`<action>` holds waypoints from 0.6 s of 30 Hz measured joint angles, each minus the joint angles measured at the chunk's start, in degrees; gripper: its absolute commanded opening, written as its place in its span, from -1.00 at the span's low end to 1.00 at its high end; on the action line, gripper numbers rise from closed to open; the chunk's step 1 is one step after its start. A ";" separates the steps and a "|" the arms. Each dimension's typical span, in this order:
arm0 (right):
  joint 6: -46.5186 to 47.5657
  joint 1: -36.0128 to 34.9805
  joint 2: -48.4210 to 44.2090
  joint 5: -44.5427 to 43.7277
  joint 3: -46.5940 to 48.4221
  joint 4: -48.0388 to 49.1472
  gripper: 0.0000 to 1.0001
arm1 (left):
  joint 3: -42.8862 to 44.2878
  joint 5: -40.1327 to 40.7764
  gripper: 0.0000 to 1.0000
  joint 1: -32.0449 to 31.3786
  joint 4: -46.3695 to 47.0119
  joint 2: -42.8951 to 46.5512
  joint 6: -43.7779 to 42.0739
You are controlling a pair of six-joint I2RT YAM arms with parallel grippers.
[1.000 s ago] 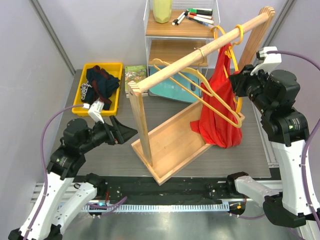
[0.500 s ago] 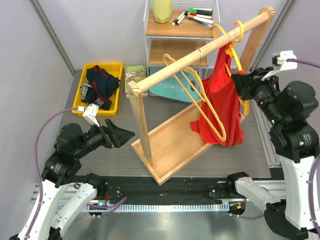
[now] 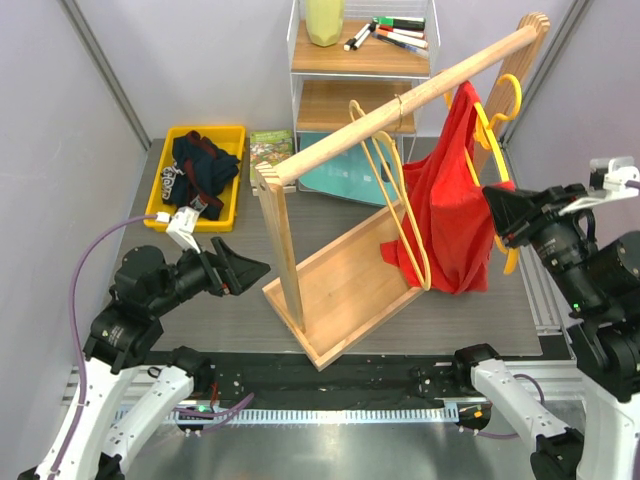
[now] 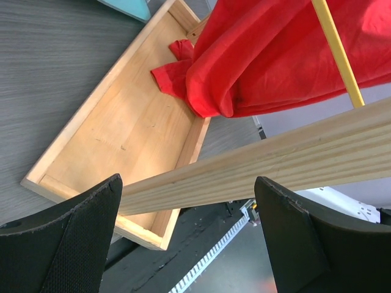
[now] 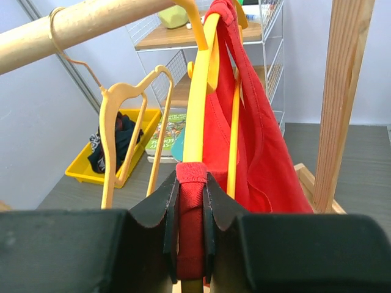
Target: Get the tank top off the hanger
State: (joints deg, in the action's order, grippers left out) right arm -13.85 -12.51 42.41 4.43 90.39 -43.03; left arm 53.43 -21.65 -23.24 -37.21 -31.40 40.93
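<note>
The red tank top point(image 3: 445, 215) hangs on a yellow hanger point(image 3: 507, 95) lifted off the wooden rod point(image 3: 400, 100). My right gripper point(image 3: 497, 207) is shut on its red strap point(image 5: 191, 201), which is wrapped over the yellow hanger arm point(image 5: 198, 91). The strap and arm fill the gap between the jaws. The hook no longer rests on the rod. My left gripper point(image 3: 250, 268) stands open and holds nothing, left of the rack's near post point(image 3: 282, 240). In the left wrist view a wooden beam point(image 4: 275, 165) crosses beyond the left gripper point(image 4: 189, 244).
The rack's wooden base tray point(image 3: 345, 285) lies under the rod, with the tank top's hem drooping into it. One bare yellow hanger hangs mid-rod. A yellow bin point(image 3: 160, 185) of dark clothes, a book point(image 3: 270, 150) and a wire shelf point(image 3: 360, 60) with markers stand behind.
My right gripper has drawn back to the right and nearer, dragging the hanger and tank top with it. The bare hanger has turned. The left arm has pulled back slightly to the left.
</note>
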 measured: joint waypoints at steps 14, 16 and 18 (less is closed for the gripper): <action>-10.75 0.00 -14.64 4.48 -12.81 -17.79 -0.98 | -1.75 -0.44 0.74 0.02 4.02 -4.81 0.79; -12.79 0.00 -16.76 7.56 -18.56 -17.57 -0.97 | -2.27 -1.11 0.72 0.02 6.29 -6.54 2.08; -14.88 0.00 -18.25 10.64 -24.96 -16.33 -0.98 | -2.60 -1.70 0.71 0.02 8.52 -8.31 3.34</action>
State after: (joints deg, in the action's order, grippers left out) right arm -28.73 -12.51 24.16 15.07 65.43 -59.35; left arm 50.83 -23.35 -23.22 -28.69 -39.70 44.27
